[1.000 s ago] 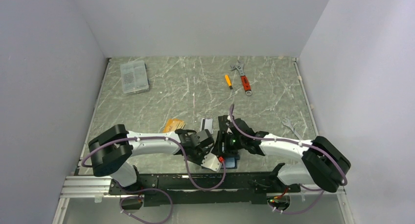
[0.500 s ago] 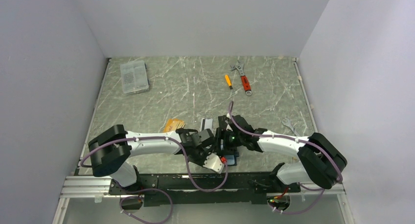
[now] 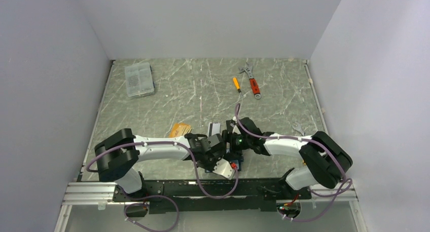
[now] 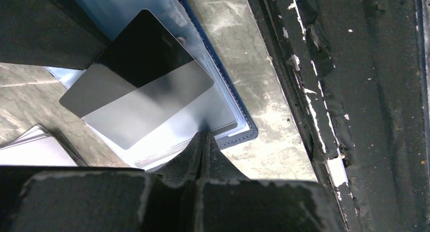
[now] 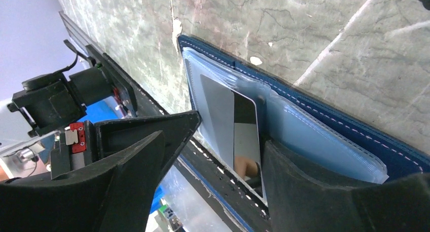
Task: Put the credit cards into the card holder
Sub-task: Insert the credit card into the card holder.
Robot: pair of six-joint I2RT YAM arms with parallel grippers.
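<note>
Left claw (image 4: 203,137) closed at card holder (image 5: 324,118); right claw (image 5: 233,133) wide astride black card (image 5: 218,115); wrench (image 3: 253,83) far.

In the top view I see soft, even light from above. The table (image 3: 203,90) shows only weak shadows beneath the arms at its near edge. In the left wrist view a grey glare band crosses the black card (image 4: 137,85), and the left gripper (image 4: 203,141) is dark and blurred. In the right wrist view the right gripper (image 5: 230,133) is an underexposed silhouette, and the card's face reflects like a mirror.
</note>
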